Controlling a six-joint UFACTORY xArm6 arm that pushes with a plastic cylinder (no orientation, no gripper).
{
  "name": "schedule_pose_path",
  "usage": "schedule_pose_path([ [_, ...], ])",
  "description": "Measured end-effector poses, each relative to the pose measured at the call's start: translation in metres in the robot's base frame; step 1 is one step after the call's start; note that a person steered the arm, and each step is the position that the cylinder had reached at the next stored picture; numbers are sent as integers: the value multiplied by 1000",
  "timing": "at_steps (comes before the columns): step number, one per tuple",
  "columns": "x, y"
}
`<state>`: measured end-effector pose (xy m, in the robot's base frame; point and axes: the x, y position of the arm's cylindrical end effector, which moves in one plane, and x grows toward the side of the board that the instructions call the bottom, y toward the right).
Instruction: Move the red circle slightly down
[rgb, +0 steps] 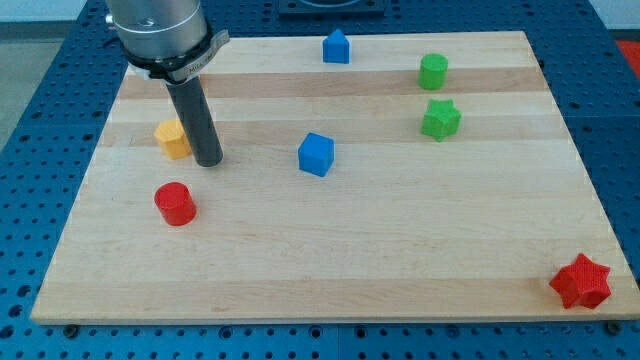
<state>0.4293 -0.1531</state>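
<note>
On the pale wooden board (400, 260), my tip (209, 162), a bare dark rod holding nothing, rests above and slightly right of the red circular block (175, 203) near the view's left, beside a yellow-orange block (172, 138); pushing downward looks feasible.

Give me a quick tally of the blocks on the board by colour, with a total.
Red: 2, the red circle and the red star
Blue: 2, the blue cube and the blue house-shaped block
Green: 2, the green cylinder and the green star
Orange: 2, the orange block beside my tip and the one mostly hidden behind my arm
Total: 8
</note>
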Motion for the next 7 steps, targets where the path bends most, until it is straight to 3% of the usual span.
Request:
schedule_pose_path([
  [4,21,-69],
  [7,41,-67],
])
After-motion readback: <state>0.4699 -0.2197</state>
